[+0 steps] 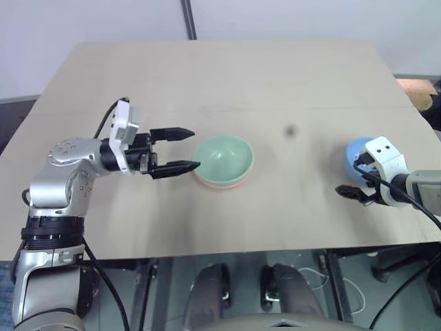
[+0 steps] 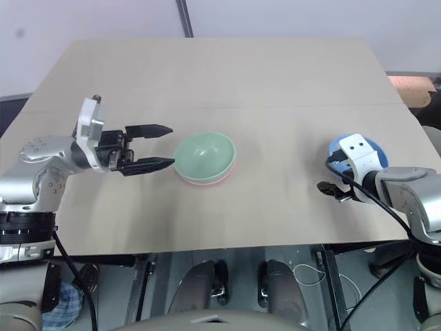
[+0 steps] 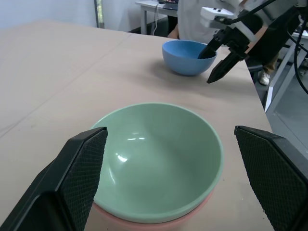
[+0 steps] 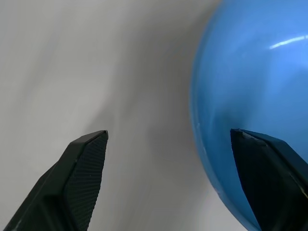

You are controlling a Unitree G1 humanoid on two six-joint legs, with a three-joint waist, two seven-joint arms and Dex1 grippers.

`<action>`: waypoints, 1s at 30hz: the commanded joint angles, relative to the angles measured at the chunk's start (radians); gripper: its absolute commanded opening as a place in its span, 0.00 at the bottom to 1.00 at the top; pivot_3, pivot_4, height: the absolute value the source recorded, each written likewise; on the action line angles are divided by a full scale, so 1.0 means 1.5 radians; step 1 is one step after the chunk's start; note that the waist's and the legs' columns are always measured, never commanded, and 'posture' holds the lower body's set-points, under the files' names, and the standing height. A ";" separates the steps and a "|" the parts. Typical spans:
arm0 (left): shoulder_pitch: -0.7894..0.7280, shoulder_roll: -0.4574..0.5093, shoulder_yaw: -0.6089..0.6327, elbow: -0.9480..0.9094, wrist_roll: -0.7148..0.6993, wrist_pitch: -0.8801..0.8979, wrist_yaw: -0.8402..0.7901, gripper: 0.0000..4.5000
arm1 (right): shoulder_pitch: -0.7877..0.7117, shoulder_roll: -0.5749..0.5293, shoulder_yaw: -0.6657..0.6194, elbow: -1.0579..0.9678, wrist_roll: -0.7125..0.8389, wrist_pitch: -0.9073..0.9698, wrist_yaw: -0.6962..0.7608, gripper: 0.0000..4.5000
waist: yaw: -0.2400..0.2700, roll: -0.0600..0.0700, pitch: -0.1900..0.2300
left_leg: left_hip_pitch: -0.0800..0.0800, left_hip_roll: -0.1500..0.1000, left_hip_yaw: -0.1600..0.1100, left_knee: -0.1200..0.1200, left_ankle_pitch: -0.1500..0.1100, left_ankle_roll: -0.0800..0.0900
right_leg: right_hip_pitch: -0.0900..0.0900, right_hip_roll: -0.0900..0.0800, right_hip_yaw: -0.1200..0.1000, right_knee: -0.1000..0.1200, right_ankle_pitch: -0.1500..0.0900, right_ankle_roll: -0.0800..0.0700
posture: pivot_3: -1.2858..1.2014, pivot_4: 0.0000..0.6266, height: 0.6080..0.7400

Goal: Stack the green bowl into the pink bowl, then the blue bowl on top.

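At the right edge of the tan table, the right tool stood spread astride the blue bowl's rim, one finger inside, while at centre-left the left tool gaped empty beside the green bowl nested in the pink bowl.

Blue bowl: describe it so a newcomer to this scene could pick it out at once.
On the tan table, look near the right edge, where the open right gripper straddles the rim of the blue bowl. It stands alone, sky-blue and empty, unlike the green bowl nested in the pink bowl mid-table.
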 commanded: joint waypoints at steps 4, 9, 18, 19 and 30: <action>-0.023 0.032 0.009 -0.034 -0.003 0.002 -0.008 1.00 | 0.005 -0.004 -0.011 0.001 -0.004 -0.030 -0.010 0.42 | 0.000 0.000 0.000 | 0.000 0.000 0.000 0.000 0.000 0.000 | 0.000 0.000 0.000 0.000 0.000 0.000 | 0.52 0.24 1.00; -0.015 0.043 0.009 -0.041 0.001 -0.002 -0.005 1.00 | 0.002 0.001 -0.004 0.007 -0.003 -0.042 -0.014 0.01 | 0.000 -0.002 -0.001 | 0.000 0.000 0.000 0.000 0.000 0.000 | 0.000 0.000 0.000 0.000 0.000 0.000 | 0.52 0.24 1.00; -0.001 0.047 0.022 -0.058 -0.008 0.011 0.006 1.00 | -0.026 -0.047 0.051 0.017 0.000 -0.094 0.018 0.01 | -0.001 -0.003 -0.002 | 0.001 0.000 0.000 0.001 0.000 0.000 | 0.001 0.000 0.000 0.000 0.000 0.000 | 0.52 0.24 1.00; 0.004 0.050 0.025 -0.058 -0.006 0.009 0.005 1.00 | -0.050 -0.048 0.066 0.018 -0.001 -0.105 0.021 0.01 | -0.003 -0.003 -0.002 | 0.001 0.000 0.000 0.001 0.000 0.000 | 0.001 0.000 0.000 0.000 0.000 0.000 | 0.52 0.24 1.00; 0.014 0.090 0.050 -0.037 -0.001 0.003 -0.001 1.00 | -0.430 0.017 0.349 0.003 -0.012 -0.267 0.160 0.01 | -0.016 -0.001 -0.001 | 0.000 0.001 0.001 0.000 0.000 -0.001 | -0.001 0.001 0.001 0.000 0.001 -0.002 | 0.52 0.24 1.00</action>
